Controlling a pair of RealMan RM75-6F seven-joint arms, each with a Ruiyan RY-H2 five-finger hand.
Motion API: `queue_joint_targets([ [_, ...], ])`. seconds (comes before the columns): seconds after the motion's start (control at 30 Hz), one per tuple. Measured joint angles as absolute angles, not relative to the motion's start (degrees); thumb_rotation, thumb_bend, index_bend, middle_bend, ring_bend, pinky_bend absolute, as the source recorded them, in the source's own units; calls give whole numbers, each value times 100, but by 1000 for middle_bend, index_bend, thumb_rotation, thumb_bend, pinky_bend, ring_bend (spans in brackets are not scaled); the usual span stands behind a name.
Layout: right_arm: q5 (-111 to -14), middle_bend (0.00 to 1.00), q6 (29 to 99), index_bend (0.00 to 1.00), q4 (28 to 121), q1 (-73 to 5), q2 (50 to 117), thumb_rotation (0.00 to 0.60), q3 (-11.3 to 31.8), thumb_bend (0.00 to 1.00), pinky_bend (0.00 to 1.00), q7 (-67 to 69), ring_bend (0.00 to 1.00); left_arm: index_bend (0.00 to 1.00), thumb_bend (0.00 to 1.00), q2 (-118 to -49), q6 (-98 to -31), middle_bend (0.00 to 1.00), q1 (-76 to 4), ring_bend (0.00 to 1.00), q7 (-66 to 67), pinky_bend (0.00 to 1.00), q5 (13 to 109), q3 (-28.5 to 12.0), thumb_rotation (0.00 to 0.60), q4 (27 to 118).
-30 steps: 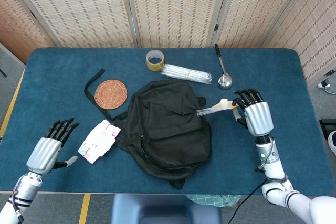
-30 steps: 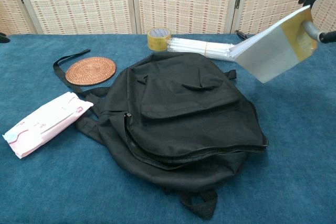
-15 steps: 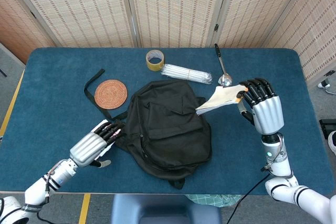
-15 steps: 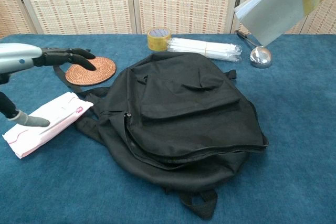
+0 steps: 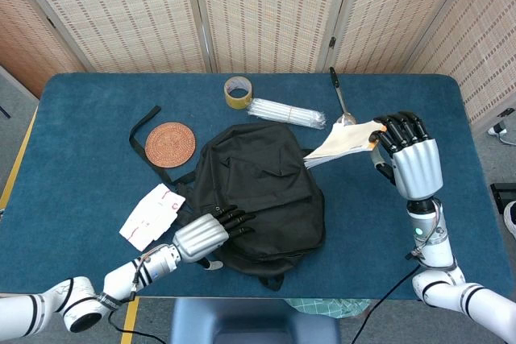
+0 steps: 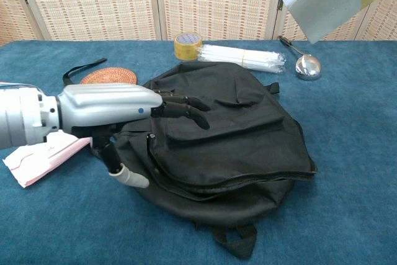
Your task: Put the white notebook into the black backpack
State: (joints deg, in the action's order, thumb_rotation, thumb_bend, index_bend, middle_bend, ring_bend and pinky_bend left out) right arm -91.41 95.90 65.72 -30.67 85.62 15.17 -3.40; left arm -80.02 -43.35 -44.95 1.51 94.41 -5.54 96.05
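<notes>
Left hand (image 5: 203, 234), fingers spread and holding nothing, reaching over the near-left zip edge of the black backpack (image 5: 262, 191) lying mid-worktop. To the right, white notebook (image 5: 343, 142) held aloft above the backpack's far-right corner, long axis tilted toward the bag, clamped in the right hand (image 5: 411, 160). No legible writing anywhere.

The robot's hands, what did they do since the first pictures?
The left hand swept in from the table's left edge, over the pink packet, onto the black backpack. The right hand lifted the white notebook higher, still holding it. Backpack, tape, coaster and spoon stayed put.
</notes>
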Motion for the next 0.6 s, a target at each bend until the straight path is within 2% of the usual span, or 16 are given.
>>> queue_joint_targets([
  [0.3, -9106, 388, 9506, 714, 6540, -3077, 8578, 600, 1518, 462, 287, -367, 328, 191, 243, -8772, -3868, 50, -4963, 49, 551, 0, 8631, -764, 600, 9126],
  [0.6, -9057, 388, 9482, 714, 6427, -3068, 8629, 600, 1527, 464, 287, -277, 327, 198, 243, -9180, -3583, 49, -5296, 47, 827, 0, 7855, -905, 600, 8875],
])
